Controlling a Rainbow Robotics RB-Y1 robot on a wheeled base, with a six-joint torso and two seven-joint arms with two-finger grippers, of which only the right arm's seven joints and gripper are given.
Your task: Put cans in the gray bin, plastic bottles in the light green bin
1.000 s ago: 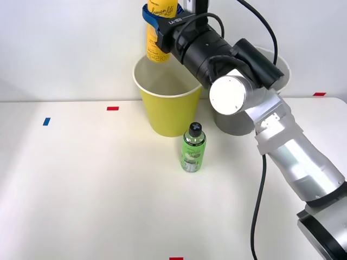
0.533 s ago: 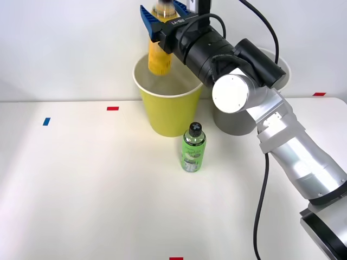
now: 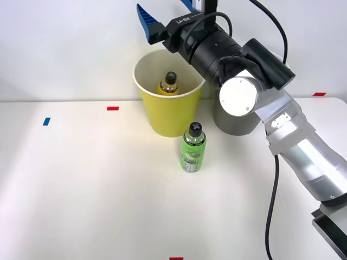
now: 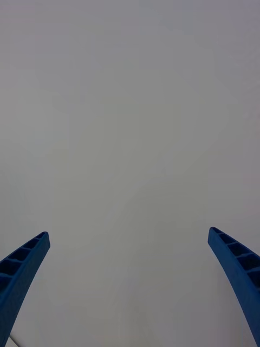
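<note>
Far left on the white table (image 3: 81,184): a small blue tape mark (image 3: 46,121), then a red one (image 3: 113,108) a little to its right, both near the far edge. Near edge, about centre, another red mark (image 3: 176,259). Moving right, at the far side: the light green bin (image 3: 165,103), upright, with the yellow bottle (image 3: 168,84) inside it, black cap up and leaning against the inner wall. Just in front of that bin, nearer and slightly right: the green bottle (image 3: 193,148), upright on the table, cap on, standing free. High above the bin's mouth: the right gripper (image 3: 165,15), released, blue fingers (image 4: 21,271) spread wide with nothing between them, pointed at the blank wall (image 4: 130,119). Right again: the gray bin (image 3: 236,120), close beside the green one, largely hidden behind the black and silver arm. Far right edge: one more red mark (image 3: 319,94).
</note>
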